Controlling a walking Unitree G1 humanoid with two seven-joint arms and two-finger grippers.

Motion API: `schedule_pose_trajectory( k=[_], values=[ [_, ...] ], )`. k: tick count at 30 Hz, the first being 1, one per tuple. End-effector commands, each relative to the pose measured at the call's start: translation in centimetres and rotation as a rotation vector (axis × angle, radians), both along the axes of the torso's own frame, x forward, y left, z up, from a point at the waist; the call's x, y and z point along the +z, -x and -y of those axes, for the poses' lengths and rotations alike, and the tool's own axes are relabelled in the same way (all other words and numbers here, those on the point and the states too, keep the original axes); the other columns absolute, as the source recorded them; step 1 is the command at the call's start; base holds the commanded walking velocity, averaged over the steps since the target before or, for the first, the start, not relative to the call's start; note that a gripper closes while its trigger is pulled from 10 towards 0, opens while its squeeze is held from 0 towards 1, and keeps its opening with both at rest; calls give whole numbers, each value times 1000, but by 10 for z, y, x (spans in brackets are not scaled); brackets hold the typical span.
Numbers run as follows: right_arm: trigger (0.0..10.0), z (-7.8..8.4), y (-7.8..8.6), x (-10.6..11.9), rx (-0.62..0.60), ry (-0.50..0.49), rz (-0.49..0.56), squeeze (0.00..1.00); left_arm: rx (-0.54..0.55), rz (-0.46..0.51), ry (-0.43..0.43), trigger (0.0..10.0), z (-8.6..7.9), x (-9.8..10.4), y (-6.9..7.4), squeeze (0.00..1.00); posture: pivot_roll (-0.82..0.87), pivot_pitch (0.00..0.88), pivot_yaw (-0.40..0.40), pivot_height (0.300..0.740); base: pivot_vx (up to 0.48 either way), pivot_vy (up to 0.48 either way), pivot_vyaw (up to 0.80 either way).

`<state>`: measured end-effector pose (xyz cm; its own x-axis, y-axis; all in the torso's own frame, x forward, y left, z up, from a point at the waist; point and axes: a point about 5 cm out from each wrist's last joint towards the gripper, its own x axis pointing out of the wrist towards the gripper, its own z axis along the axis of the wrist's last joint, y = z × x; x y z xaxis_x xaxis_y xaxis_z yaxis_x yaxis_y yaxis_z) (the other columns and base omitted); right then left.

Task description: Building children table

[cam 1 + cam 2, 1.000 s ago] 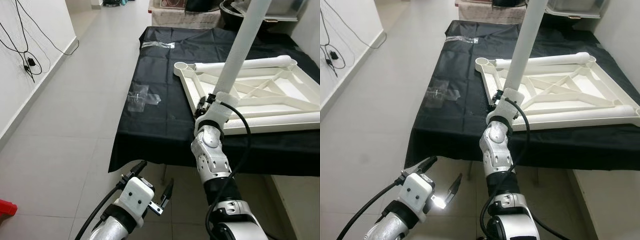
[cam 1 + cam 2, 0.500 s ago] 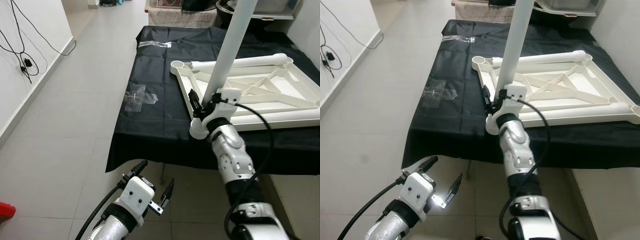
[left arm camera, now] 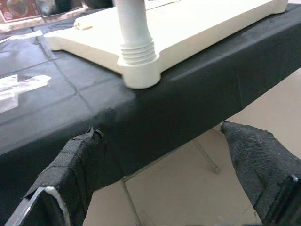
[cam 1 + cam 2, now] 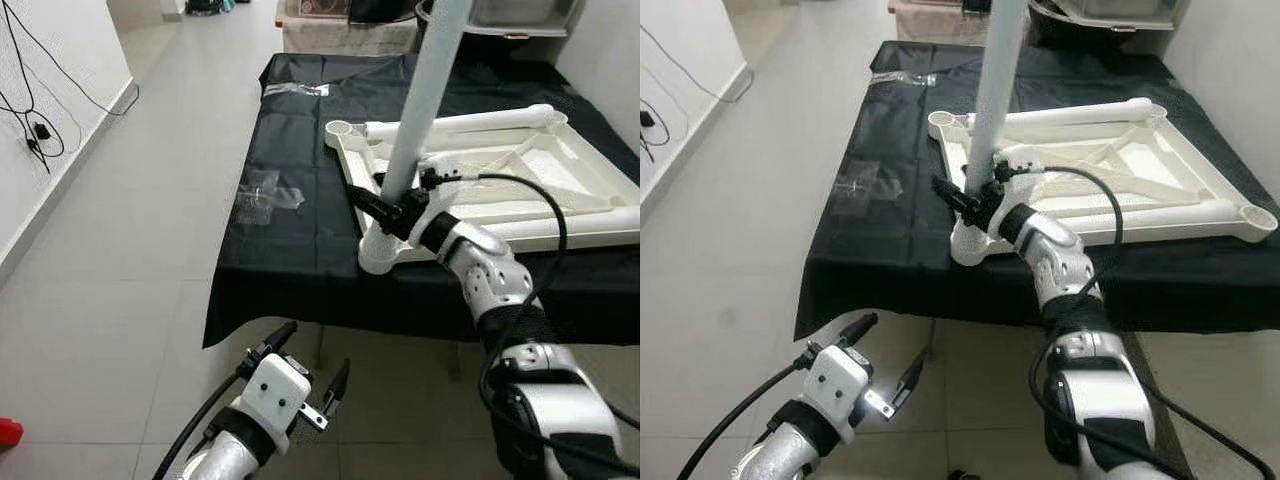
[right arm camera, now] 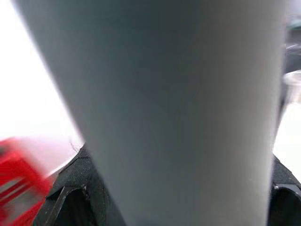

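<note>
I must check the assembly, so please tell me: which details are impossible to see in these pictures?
- Top of the white leg: cut off by the eye views' upper edge.
- Thread depth in the tabletop corner socket: hidden inside.
- Right gripper contact on the leg: right wrist view blurred, too close.
- Inverted tabletop's face: against the black cloth.

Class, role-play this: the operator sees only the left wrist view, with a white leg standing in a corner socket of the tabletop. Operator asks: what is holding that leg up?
Observer: The right end effector is clamped on the leg, low down, just above the socket.
Operator: Are other legs fitted?
Observer: No, the far corner socket of the upturned tabletop stands open.
Operator: Where is my own arm?
Observer: The left end effector hangs open below the edge of the black cloth, over the floor.
</note>
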<state>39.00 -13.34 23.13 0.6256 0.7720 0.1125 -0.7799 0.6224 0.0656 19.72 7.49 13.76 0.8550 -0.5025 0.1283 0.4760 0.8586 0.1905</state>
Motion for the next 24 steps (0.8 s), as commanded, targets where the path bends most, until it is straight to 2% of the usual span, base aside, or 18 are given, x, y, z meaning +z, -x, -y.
schedule_pose_trajectory(
  k=[1, 7, 8, 10, 11, 15, 16, 17, 18, 21, 23, 24],
  values=[
    [10000, -18, 3, -10, 108, 19, -44, 0, -2, -22, -4, 10000, 0, -3, 2, 0, 99, 188, -41, 740, 0, 0, 0],
    [10000, -30, 2, -7, 191, 19, -55, 0, 1, -23, -4, 10000, 0, -3, 3, 0, 107, 194, -44, 740, 0, 0, 0],
    [3608, -35, 1, -7, 191, 18, -53, 0, 2, -24, -4, 10000, 0, -2, 3, 0, 108, 194, -45, 740, 0, 0, 0],
    [3608, -37, 0, -7, 187, 19, -51, 0, 3, -24, -4, 10000, 0, -2, 3, 0, 109, 196, -44, 740, 0, 0, 0],
    [0, -39, -2, -8, 145, 26, -39, 0, 4, -24, -5, 10000, -1, -2, 3, 0, 107, 195, -45, 740, 0, 0, 0],
    [0, -34, -11, -10, -133, 3, 8, 0, 4, -26, -5, 10000, -1, -3, 3, 0, 105, 196, -44, 740, 0, 0, 0],
    [0, -34, -11, -10, -133, 3, 8, 0, 4, -26, -5, 10000, -1, -3, 3, 0, 105, 196, -44, 740, 0, 0, 0],
    [0, -31, -13, -10, -210, -3, 11, 0, 4, -26, -5, 10000, -1, -3, 3, 0, 101, 193, -42, 740, 0, 0, 0],
    [0, -31, -13, -10, -210, -3, 11, 0, 4, -26, -5, 10000, -1, -3, 3, 0, 101, 193, -42, 740, 0, 0, 0],
    [0, -16, -17, -16, -553, -42, -20, 0, 3, -28, -6, 10000, 0, -4, 3, 0, 101, 186, -37, 740, 0, 0, 0],
    [0, 4, -15, -21, -877, -45, -22, 0, -1, -29, -7, 10000, 0, -4, 3, 0, 95, 180, -34, 740, 0, 0, 0],
    [0, 4, -15, -21, -877, -45, -22, 0, -1, -29, -7, 10000, 0, -4, 3, 0, 95, 180, -34, 740, 0, 0, 0]
  ],
)
